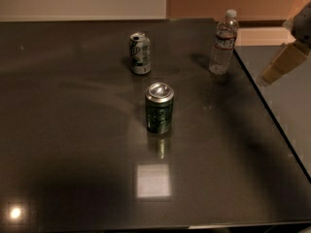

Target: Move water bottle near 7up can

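Observation:
The water bottle [223, 42] is clear plastic with a white cap and a thin dark-and-red label band. It stands upright at the far right of the dark table [73, 144], close to the right edge. The 7up can [140, 53] is silvery-white, dented, with green and dark markings, and stands upright at the far middle, well left of the bottle. My gripper [280, 64] hangs beyond the table's right edge, to the right of the bottle and a little nearer the camera, apart from it and holding nothing.
A dark green can [159, 107] with a smooth silver top stands upright at the table's middle, in front of the 7up can. The table's right edge runs diagonally from beside the bottle to the near right. Grey floor [291, 106] lies beyond it.

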Robot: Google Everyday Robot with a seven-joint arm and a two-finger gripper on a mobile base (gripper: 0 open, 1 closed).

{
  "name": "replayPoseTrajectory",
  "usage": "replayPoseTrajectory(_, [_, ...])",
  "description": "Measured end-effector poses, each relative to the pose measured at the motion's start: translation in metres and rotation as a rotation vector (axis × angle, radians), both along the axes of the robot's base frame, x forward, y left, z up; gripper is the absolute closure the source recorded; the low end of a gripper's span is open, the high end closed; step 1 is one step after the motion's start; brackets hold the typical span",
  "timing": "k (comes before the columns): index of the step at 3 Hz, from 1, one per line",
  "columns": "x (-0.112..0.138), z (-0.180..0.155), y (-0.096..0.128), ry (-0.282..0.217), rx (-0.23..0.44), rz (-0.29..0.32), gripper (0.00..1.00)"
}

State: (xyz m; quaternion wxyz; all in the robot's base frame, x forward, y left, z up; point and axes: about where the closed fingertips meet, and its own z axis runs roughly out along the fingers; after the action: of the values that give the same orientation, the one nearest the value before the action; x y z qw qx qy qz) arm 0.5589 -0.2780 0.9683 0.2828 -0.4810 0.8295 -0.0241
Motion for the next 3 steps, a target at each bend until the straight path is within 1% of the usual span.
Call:
replayPoseTrajectory(1, [0.038, 0.001, -0.007, -0.057, 0.086, -0.042, 0.0])
replayPoseTrajectory(2, [0.075, -0.001, -0.005, -0.084, 0.172, -0.072, 0.0])
replayPoseTrajectory(3, [0.108, -0.005, 0.007, -0.098, 0.253, -0.087, 0.0])
